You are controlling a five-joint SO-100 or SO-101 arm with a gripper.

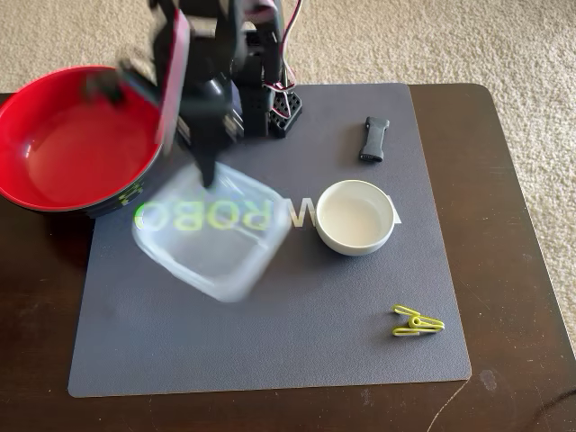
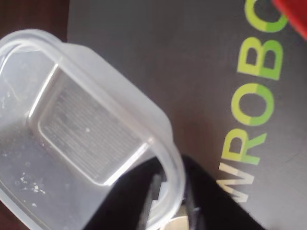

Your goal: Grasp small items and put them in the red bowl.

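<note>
A dark wood bench point(image 1: 504, 180) stands on pale carpet point(image 1: 450, 40), with a gray mat point(image 1: 270, 342) on top. In the fixed view the tool point(image 1: 209, 178) is pinched on the rim of the clear tub point(image 1: 211, 234), which looks blurry and sits over the green letters near the middle left. The wrist view shows the rim between the black fingers point(image 2: 211, 201). The red bowl point(image 1: 63, 144) is far left. The white dish point(image 1: 355, 216) is right of the tub. The black clip point(image 1: 373, 139) lies far right, and the yellow-green clothespin point(image 1: 417, 321) near right.
</note>
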